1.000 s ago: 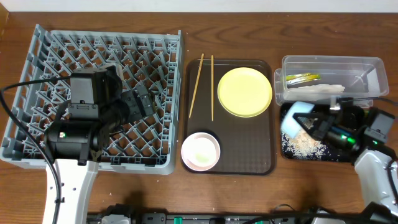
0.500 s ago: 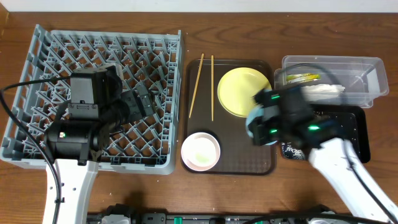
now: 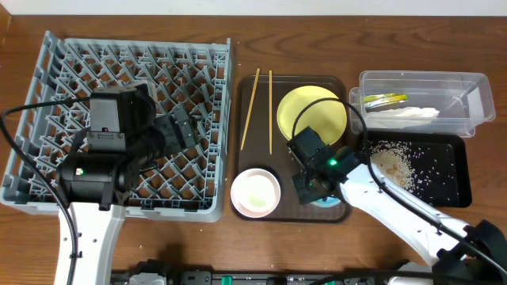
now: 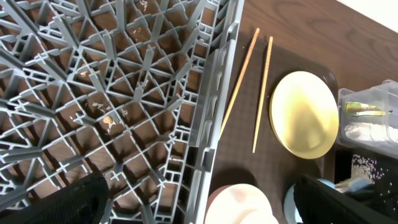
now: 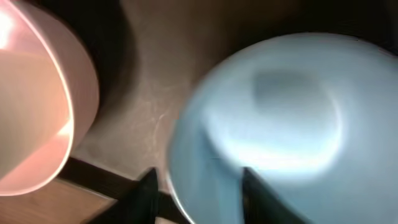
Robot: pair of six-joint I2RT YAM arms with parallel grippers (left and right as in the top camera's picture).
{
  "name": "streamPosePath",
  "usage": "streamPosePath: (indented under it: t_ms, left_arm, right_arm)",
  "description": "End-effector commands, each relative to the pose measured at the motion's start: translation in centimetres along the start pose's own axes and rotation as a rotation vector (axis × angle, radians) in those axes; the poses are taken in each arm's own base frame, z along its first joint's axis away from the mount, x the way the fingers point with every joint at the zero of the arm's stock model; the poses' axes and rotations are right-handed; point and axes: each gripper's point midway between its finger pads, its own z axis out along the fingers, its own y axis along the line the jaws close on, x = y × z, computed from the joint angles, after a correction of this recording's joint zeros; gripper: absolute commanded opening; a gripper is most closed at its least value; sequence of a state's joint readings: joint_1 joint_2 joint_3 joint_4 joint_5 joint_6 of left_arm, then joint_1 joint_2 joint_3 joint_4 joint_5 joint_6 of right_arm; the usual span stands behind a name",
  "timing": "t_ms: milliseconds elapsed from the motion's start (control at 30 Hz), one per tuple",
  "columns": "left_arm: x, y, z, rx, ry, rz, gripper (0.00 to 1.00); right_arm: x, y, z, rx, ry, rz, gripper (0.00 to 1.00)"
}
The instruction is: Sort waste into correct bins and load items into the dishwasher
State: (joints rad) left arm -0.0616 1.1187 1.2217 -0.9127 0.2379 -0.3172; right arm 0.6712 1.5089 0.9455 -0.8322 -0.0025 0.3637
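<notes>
My right gripper [image 3: 313, 190] is opening on the rim of the small light blue bowl [image 3: 326, 201], low over the front right of the brown serving tray [image 3: 293, 162]. In the right wrist view its fingers [image 5: 199, 193] straddle the blue bowl's [image 5: 280, 124] rim, with the pale pink bowl [image 5: 31, 106] just to the left. The pink bowl [image 3: 255, 192] sits at the tray's front left. The yellow plate [image 3: 317, 111] and two chopsticks [image 3: 252, 107] lie at the tray's back. My left gripper [image 3: 184, 131] hangs open and empty over the grey dish rack [image 3: 63, 63].
The clear tub [image 3: 475, 87] at the back right holds the white napkin [image 3: 404, 115] and the green-and-yellow wrapper [image 3: 384, 100]. The black tray [image 3: 447, 186] in front of it holds scattered rice scraps [image 3: 392, 166]. My right arm stretches across the table's front right.
My right gripper has carried the blue bowl left from over the black tray to the front of the brown tray. Rice now lies uncovered in the black tray. The left arm has not moved.
</notes>
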Motion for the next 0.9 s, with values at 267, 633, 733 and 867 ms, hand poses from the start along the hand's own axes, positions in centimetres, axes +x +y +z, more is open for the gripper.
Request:
streamPosePath:
  t_ms: [267, 633, 733, 867]
  left_arm:
    - [1.8, -4.0, 0.3, 0.175, 0.088, 0.162, 0.98]
    - [5.4, -9.0, 7.4, 0.121, 0.274, 0.407, 0.95]
    - [4.5, -10.2, 9.3, 0.107, 0.306, 0.374, 0.86]
    - [4.1, -11.7, 11.4, 0.131, 0.341, 0.365, 0.78]
  right_arm:
    - [-9.3, -4.5, -12.4, -0.038, -0.435, 0.203, 0.53]
    - [-10.8, -7.8, -15.1, -0.201, -0.47, 0.361, 0.5]
    - [-10.5, -7.7, -14.9, -0.199, -0.457, 0.361, 0.51]
    - [-10.0, -7.7, -14.7, -0.193, -0.435, 0.365, 0.56]
